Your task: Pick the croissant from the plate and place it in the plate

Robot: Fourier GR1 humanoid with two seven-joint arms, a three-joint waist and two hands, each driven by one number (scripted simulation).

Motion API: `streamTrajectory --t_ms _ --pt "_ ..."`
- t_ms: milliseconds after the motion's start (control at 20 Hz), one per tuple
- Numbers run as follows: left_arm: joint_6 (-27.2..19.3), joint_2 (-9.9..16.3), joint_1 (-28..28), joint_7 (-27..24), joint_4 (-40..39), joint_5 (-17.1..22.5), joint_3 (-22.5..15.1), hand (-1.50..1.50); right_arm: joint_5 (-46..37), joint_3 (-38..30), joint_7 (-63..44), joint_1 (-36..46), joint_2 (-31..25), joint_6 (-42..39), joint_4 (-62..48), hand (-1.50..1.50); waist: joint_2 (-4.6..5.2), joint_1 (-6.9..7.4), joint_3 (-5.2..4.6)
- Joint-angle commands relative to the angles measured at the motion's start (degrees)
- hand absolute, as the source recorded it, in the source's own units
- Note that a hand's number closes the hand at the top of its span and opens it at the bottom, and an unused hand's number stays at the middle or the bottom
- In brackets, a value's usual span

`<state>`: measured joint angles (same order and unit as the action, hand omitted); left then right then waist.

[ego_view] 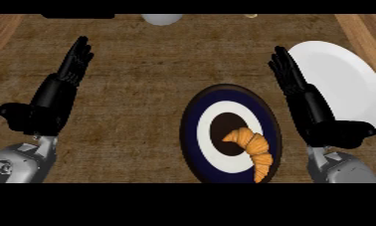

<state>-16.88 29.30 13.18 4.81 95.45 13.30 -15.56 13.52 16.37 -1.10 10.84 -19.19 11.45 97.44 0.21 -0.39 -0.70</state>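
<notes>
Croissant point(252, 151) is sitting on the dark plate point(192, 135), which I'm using as the landmark. That plate is showing navy outside, a white ring inside that, and a dark centre. The croissant is lying over the centre's lower right and running down across the white ring toward the plate's lower-right rim, curved, nothing touching it.

White plate point(345, 78) is lying up and to the right of the dark plate, apart from it, partly cut off by the view's right edge, nothing resting on it.

Right hand point(300, 90) is standing just right of the dark plate, between the 2 plates, fingers straight and pointing away from the robot, thumb out to the right, holding nothing. It is overlapping the white plate's left rim in this view; contact with either plate I can't tell.

Left hand point(60, 88) is sitting well left of the dark plate, fingers straight and together, pointing up and slightly right, also holding nothing.

Beyond the dark plate, at the counter's point(140, 95) far edge, a pale rounded object point(161, 19) is showing, partly cut off; left of it a black shape point(77, 16), too cropped to identify
</notes>
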Motion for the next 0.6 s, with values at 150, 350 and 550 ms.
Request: streamTrajectory --t_ms 150,350,550 --pt "0.52 -1.34 -0.45 1.85 -5.52 1.51 0.86 0.00 12.18 6.67 1.52 6.58 -0.26 -23.42 -4.29 1.50 1.68 4.34 0.92" --pt "0.42 -2.92 -3.29 3.55 -7.13 2.88 -0.31 0.00 -8.63 7.14 10.21 16.39 -14.09 -26.94 1.10 1.50 -0.37 4.74 0.22" --pt "1.46 -3.96 -3.80 2.47 -10.02 4.38 1.07 0.00 11.00 2.19 25.91 4.36 -7.14 -41.28 -21.19 -1.50 1.74 3.03 1.10"
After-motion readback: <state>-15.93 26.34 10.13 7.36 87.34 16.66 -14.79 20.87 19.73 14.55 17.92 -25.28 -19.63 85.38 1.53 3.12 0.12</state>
